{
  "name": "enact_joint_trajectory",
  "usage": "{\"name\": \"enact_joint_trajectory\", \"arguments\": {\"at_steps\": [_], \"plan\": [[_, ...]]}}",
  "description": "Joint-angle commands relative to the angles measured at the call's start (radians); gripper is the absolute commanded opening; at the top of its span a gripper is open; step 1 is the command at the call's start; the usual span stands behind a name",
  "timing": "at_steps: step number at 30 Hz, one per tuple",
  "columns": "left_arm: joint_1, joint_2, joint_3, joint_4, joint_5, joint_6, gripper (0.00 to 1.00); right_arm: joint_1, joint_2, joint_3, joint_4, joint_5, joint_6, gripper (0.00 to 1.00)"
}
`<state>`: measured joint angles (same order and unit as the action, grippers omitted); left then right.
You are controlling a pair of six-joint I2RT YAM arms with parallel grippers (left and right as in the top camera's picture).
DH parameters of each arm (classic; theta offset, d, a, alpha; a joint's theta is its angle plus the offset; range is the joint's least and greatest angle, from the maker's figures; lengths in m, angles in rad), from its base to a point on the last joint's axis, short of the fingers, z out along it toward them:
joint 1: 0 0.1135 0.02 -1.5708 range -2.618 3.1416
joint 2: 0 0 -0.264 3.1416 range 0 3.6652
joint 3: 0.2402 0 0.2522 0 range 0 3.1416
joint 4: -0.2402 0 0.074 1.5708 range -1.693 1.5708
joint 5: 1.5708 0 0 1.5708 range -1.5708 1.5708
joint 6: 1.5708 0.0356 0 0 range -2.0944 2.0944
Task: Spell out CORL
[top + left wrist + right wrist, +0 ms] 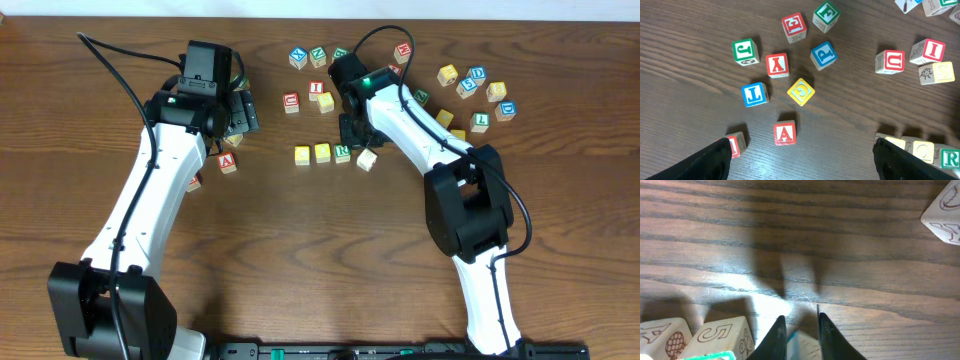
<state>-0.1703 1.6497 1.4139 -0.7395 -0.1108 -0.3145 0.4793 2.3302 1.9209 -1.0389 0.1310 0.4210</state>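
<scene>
- Wooden L lies on the surface ahead of the spread left end effector; Y beside it could get shoved.
- Right end effector hangs near the COR row, can't tell if it's pinching anything, might knock it.

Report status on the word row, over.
Left gripper open over loose blocks. Right gripper nearly closed by the row, grip unclear. Three blocks lined up, R last; fourth block crooked beside it. No obstruction seen.
</scene>
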Motion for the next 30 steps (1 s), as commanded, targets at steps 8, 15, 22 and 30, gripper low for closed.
{"name": "enact_joint_trajectory", "arguments": {"at_steps": [8, 15, 22, 30], "plan": [[0.002, 0.011, -0.002, 0.0, -0.003, -0.005, 0.89, 0.006, 0.011, -0.006, 0.011, 0.013, -0.003, 0.13], [0.002, 0.011, -0.002, 0.0, -0.003, -0.005, 0.89, -0.012, -0.066, 0.054, -0.043, 0.009, -0.04, 0.38], [0.002, 0.011, -0.002, 0.0, -0.003, -0.005, 0.89, -0.029, -0.132, 0.059, -0.104, -0.054, 0.044, 0.3], [0.002, 0.011, -0.002, 0.0, -0.003, -0.005, 0.89, -0.029, -0.125, -0.02, -0.166, -0.059, 0.072, 0.01]]}}
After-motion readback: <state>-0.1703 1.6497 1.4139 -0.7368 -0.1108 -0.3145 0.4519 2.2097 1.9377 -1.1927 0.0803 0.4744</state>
